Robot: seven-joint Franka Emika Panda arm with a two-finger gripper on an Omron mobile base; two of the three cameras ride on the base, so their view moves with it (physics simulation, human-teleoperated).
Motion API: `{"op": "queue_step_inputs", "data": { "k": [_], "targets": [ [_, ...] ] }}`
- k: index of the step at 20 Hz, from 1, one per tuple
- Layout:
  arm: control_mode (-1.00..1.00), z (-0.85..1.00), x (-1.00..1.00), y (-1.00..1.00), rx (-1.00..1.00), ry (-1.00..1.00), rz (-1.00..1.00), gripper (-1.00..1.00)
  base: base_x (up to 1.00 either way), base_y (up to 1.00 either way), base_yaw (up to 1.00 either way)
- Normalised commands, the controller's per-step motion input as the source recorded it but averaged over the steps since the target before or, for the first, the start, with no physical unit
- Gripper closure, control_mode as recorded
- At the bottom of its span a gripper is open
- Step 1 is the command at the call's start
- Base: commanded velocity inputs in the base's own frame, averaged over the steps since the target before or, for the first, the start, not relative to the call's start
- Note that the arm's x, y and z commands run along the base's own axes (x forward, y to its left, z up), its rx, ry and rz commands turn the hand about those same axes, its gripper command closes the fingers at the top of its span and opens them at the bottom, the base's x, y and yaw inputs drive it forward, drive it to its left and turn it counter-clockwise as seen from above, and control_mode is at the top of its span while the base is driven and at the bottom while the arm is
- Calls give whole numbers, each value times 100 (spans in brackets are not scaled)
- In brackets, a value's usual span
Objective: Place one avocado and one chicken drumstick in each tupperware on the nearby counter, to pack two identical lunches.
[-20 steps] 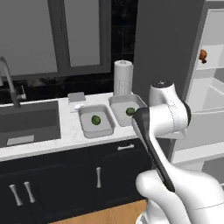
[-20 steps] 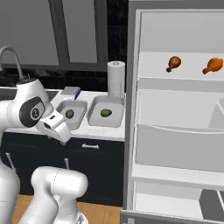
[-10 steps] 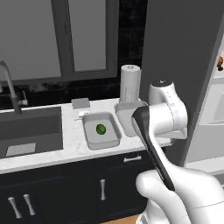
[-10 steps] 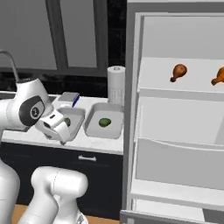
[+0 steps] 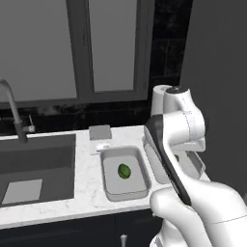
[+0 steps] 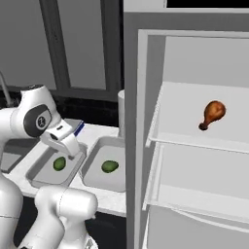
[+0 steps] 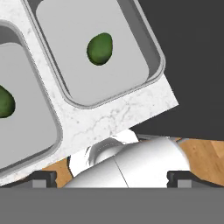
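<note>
**Op:** OK, I see two tubs side by side on the counter (image 5: 87,188), one avocado in each. Left base cam: left tub (image 5: 124,173) has its avocado (image 5: 124,170) about mid-floor; the arm blocks most of the right tub (image 5: 159,169).

**Sup:** Right base cam?

**Op:** Both tubs show there, left tub (image 6: 39,172) w/ avocado (image 6: 59,163), right tub (image 6: 99,177) w/ avocado (image 6: 110,166). Gripper (image 6: 68,144) hangs over the left tub, near its far right corner, nothing in it.

**Sup:** Fingers?

**Op:** Spread as wide as they go. In the hand cam I get just the two tips at the bottom corners, left tip (image 7: 41,178), right tip (image 7: 183,178), far apart, nothing between them.

**Sup:** Chicken?

**Op:** Two drumsticks (image 6: 213,114) in the fridge (image 6: 194,146), one out of view now, the other lying on the upper white shelf, fat end up, bone end pointing down-left. It's well apart from the tubs.

**Sup:** Hand cam on the tubs?

**Op:** Looks down on both: one tub (image 7: 96,52) w/ avocado (image 7: 99,48) roughly centred, the other tub (image 7: 26,113) cut by the frame edge, avocado (image 7: 5,101) half showing. Strip of marble counter (image 7: 109,118) between and round them.

**Sup:** Anything else on top?

**Op:** Sink (image 5: 36,166) w/ tap (image 5: 14,113) left of the tubs, small grey box (image 5: 100,132) behind the left tub, paper roll (image 5: 158,99) behind the arm.
</note>
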Motion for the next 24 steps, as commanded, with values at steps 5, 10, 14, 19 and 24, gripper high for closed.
{"op": "queue_step_inputs", "data": {
  "k": [5, 10, 14, 19, 24],
  "targets": [
    [100, 0, 0, 0, 0, 0, 0, -100, 33, 51, 39],
    [100, 0, 0, 0, 0, 0, 0, -100, 17, 100, 17],
    [100, 0, 0, 0, 0, 0, 0, -100, 22, 100, 11],
    [100, 0, 0, 0, 0, 0, 0, -100, -44, 20, 4],
    [100, 0, 0, 0, 0, 0, 0, -100, -100, 7, 1]
  ]
}}
